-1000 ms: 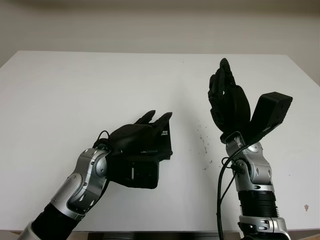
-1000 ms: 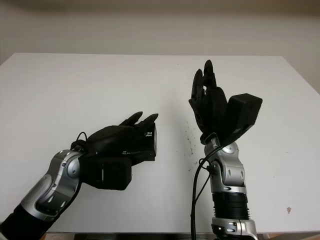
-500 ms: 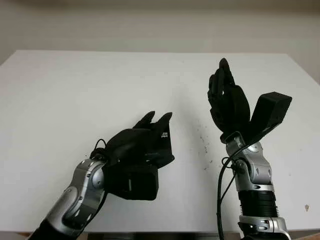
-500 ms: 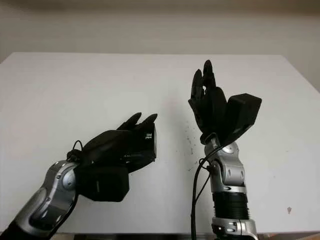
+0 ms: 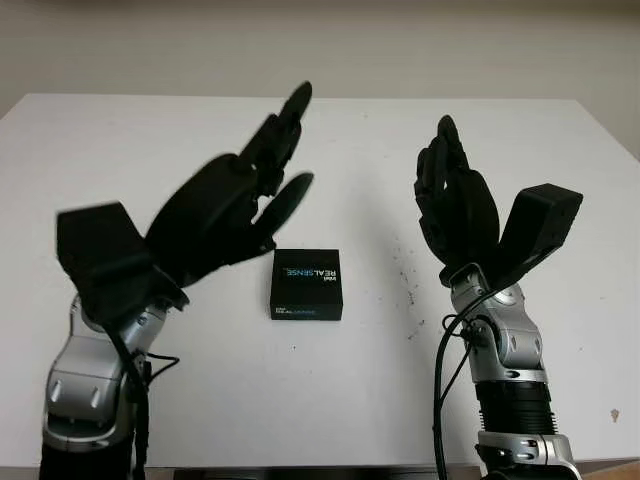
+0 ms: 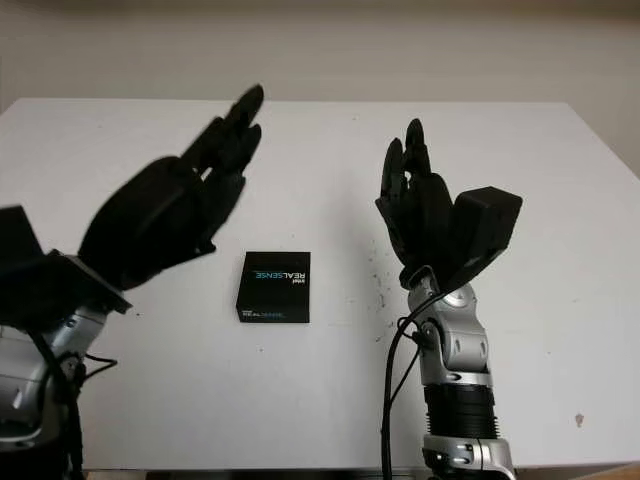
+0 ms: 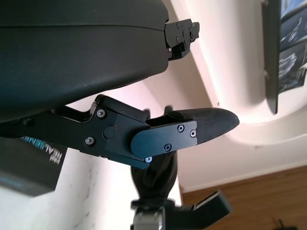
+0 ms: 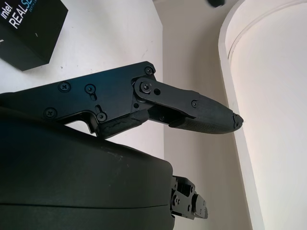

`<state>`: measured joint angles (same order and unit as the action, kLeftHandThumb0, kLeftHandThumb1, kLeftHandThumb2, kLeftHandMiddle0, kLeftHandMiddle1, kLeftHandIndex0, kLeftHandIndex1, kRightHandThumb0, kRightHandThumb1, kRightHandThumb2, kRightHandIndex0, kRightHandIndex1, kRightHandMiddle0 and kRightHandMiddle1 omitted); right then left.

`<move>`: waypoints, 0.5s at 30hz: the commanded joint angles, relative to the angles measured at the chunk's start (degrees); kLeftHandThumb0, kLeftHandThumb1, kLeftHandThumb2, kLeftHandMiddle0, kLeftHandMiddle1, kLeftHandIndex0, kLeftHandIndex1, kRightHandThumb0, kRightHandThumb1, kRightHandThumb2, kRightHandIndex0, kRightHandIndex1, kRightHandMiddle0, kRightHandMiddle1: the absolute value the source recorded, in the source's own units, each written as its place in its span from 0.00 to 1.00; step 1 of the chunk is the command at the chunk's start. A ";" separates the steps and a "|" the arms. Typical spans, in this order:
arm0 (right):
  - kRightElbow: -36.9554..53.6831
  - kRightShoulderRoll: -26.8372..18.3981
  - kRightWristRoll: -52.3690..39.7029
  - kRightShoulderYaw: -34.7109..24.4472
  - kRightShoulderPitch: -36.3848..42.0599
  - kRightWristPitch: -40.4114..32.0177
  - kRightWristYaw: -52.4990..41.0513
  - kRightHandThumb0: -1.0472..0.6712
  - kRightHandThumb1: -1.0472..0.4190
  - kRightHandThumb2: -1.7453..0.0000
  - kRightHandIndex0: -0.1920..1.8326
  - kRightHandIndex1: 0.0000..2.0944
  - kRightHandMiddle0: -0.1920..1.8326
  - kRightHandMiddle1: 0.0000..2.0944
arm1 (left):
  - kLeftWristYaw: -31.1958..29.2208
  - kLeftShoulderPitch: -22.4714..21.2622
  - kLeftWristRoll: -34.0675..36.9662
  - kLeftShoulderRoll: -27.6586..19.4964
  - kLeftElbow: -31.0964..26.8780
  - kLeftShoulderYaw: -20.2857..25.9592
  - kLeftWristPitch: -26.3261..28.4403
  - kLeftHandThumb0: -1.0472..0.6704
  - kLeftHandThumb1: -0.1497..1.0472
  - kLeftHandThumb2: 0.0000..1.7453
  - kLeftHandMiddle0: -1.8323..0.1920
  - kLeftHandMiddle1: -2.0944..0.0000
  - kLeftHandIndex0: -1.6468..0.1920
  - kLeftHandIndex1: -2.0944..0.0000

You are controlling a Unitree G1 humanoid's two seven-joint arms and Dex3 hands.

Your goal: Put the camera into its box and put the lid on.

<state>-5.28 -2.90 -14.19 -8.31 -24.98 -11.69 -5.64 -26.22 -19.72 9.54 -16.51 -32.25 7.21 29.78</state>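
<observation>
box (image 5: 306, 284) (closed) between empty hands

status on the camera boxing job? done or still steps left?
Looks done: the black RealSense box lies closed on the white table, lid on, no camera lying loose. In hand: nothing. The left hand is open, raised above and left of the box; the right hand is open, raised to its right. Nothing visibly left.

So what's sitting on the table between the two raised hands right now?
In the left eye view, the closed black RealSense box lies flat on the white table between the open left hand and the open right hand. Neither hand touches it.
</observation>
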 commanded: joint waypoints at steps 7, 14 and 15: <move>-0.08 0.04 -0.54 -0.36 -0.79 0.61 -0.21 0.21 0.00 0.63 0.00 0.00 0.00 0.00 | 11.65 -4.13 6.54 6.24 5.41 7.06 -3.24 0.20 1.00 0.28 1.00 0.99 1.00 1.00; -1.87 -0.18 0.48 0.31 -2.01 2.76 -1.12 0.20 0.00 0.63 0.00 0.00 0.00 0.00 | 14.72 -7.77 8.72 6.98 20.89 10.40 -14.20 0.16 1.00 0.31 1.00 1.00 1.00 1.00; -2.12 -0.19 0.82 0.56 -2.15 3.22 -1.19 0.20 0.00 0.63 0.00 0.00 0.00 0.00 | 14.47 -7.67 8.40 6.59 22.93 10.30 -15.57 0.15 1.00 0.33 1.00 1.00 1.00 1.00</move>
<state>-7.38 -2.88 -13.77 -8.05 -25.73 -9.55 -6.71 -11.52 -26.50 18.06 -9.25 -11.34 17.25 15.58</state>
